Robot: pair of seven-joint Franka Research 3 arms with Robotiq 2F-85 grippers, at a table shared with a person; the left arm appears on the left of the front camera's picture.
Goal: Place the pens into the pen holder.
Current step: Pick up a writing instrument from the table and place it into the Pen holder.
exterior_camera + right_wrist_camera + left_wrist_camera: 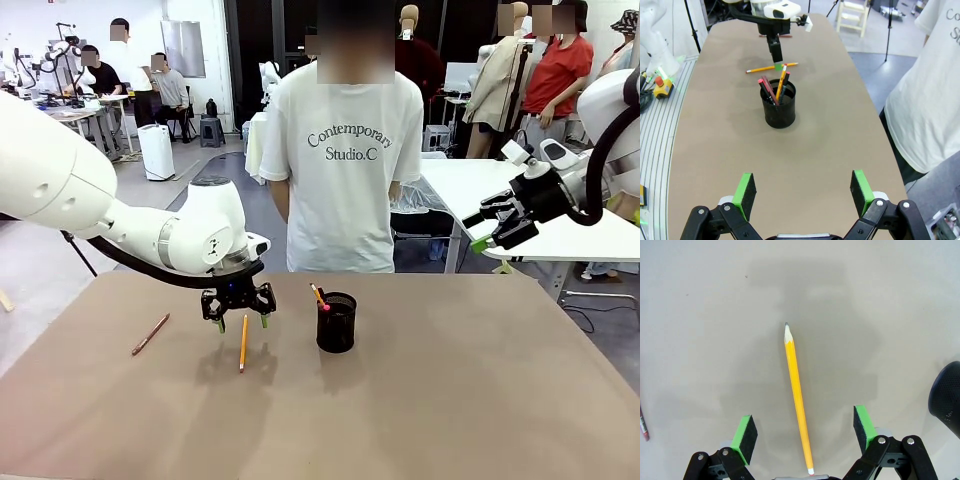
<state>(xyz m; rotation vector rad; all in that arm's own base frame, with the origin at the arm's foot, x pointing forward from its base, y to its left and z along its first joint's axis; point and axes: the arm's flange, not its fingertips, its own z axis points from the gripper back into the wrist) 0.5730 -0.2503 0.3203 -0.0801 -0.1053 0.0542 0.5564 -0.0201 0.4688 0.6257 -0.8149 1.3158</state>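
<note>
A yellow-orange pen [243,343] [797,395] lies flat on the brown table. My left gripper [238,318] [805,431] hovers open just above its middle, one green pad [746,437] on either side, not touching it. To the left lies a reddish-brown pen [150,334] [643,422]. The black mesh pen holder [336,322] [780,104] stands right of the left gripper, with an orange pen with a pinkish-red end [319,297] and others standing in it. My right gripper [487,232] [802,192] hangs open and empty, high off the table's right side.
A person in a white T-shirt [345,170] [925,100] stands at the far edge behind the holder. The brown table [480,390] is bare to the right of and in front of the holder. A white table [560,235] sits behind my right gripper.
</note>
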